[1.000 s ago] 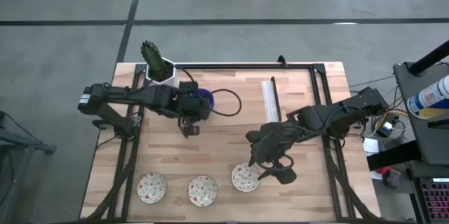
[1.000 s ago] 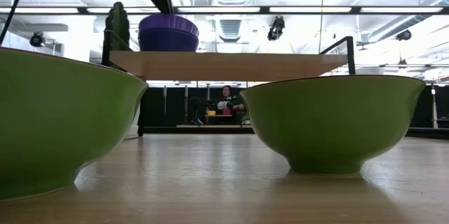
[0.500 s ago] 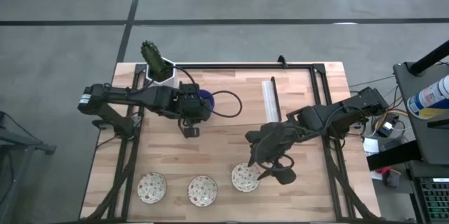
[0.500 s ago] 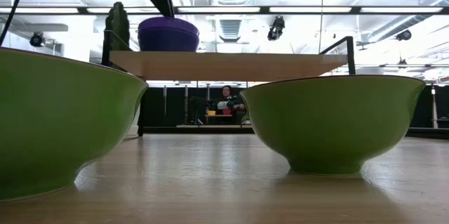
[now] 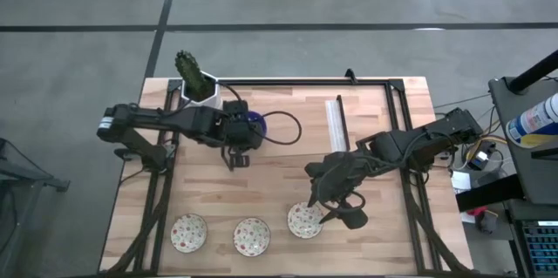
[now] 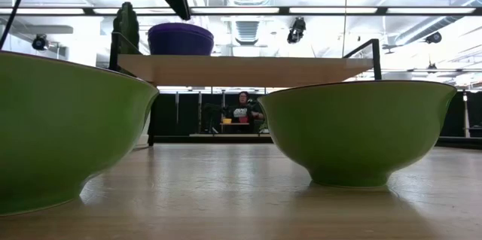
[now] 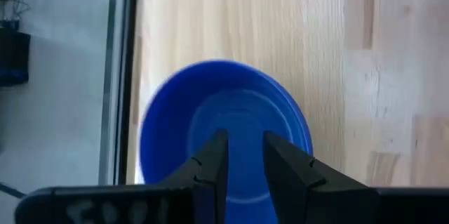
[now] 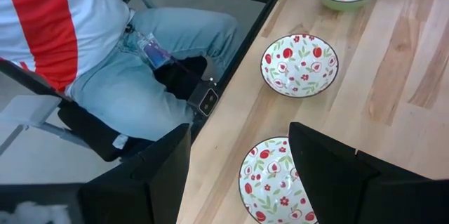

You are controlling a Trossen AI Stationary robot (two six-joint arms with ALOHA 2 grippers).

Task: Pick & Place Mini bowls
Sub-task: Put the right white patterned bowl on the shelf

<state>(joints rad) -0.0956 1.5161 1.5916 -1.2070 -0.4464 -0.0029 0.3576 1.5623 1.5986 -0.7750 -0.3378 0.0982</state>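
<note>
Left gripper (image 5: 234,158) hangs over the far-left part of the wooden table (image 5: 279,182), directly above the blue mini bowls (image 5: 251,125), which sit near the white pot with the cactus (image 5: 195,81). In the left wrist view its fingers (image 7: 210,164) stand narrowly apart over the blue bowl's interior (image 7: 231,108), with nothing between them; neither finger appears to straddle the rim. In the low view the blue stack (image 6: 181,38) rests on a raised shelf, with a dark part of the arm above it and clear of it.

Right gripper (image 5: 336,213) waits at the near edge beside the nearest of three speckled mini bowls (image 5: 304,220), which lie in a row with the other two (image 5: 251,236) (image 5: 188,232). Its jaws are spread wide in the right wrist view and hold nothing; the speckled bowl (image 8: 270,182) lies between them, farther off.

Governing relation: the blue stack lies straight below the left gripper, well apart from the right one, so the left arm is the nearer. A grasp would probably require shifting sideways until one finger sits inside and one outside the rim.
</note>
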